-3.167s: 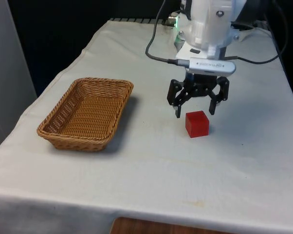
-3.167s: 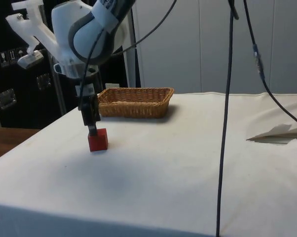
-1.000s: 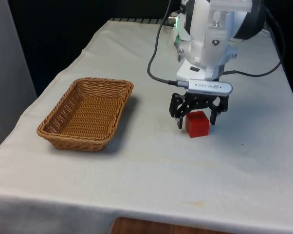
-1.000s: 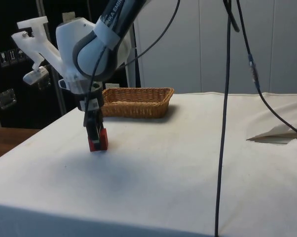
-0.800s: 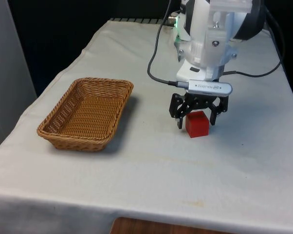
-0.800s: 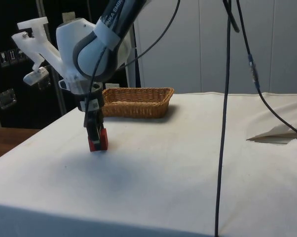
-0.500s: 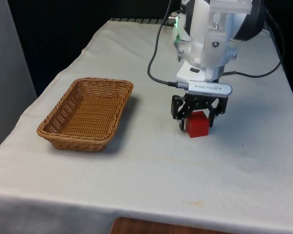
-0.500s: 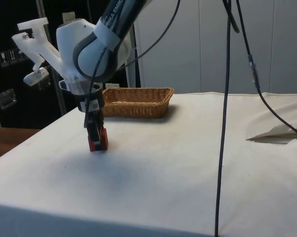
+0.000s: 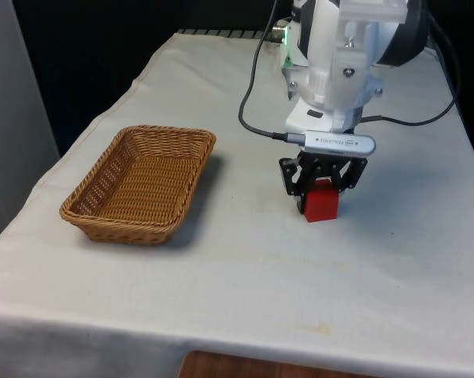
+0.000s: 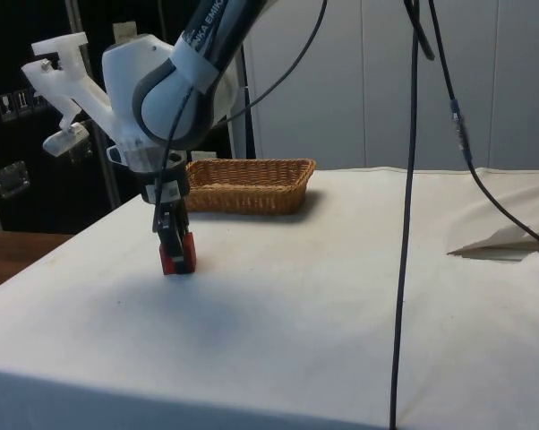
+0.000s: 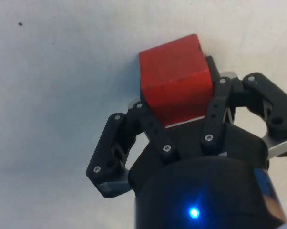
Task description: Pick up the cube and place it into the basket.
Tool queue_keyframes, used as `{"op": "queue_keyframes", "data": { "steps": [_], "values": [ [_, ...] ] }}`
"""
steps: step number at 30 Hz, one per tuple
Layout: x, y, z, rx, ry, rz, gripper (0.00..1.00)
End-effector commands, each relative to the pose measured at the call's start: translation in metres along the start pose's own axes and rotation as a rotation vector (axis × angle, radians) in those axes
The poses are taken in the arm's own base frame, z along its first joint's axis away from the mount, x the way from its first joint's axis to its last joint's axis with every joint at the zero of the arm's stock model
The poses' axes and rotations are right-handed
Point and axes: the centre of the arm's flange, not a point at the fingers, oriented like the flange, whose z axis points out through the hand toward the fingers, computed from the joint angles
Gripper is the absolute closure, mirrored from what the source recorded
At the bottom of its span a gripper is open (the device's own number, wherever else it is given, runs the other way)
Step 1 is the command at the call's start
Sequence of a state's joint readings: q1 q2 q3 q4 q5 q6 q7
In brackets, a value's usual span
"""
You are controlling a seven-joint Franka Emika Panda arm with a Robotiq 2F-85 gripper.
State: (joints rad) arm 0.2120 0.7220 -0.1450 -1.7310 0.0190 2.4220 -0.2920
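Gripping the red cube (image 9: 321, 202) on the white cloth (image 9: 245, 268), the end effector (image 9: 320, 189) stands right of the basket (image 9: 139, 183).

My white jointed arm (image 9: 343, 55) reaches down over the table with the wrist pointing straight down. My black two-finger gripper (image 9: 322, 191) (image 10: 169, 242) (image 11: 179, 119) hangs low, just above the cloth, its jaws drawn in and pressing both sides of the small red cube (image 9: 322, 202) (image 10: 176, 255) (image 11: 174, 85) between them.
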Motion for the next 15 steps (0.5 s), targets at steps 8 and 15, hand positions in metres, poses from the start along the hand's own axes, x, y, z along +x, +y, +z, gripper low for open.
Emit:
{"op": "queue_keyframes", "data": {
  "steps": [8, 15],
  "values": [
    [0.001, 0.003, -0.027, 0.0, 0.009, 0.001, 1.0],
    [0.0, 0.005, -0.05, 0.002, 0.01, -0.002, 1.0]
  ]
}}
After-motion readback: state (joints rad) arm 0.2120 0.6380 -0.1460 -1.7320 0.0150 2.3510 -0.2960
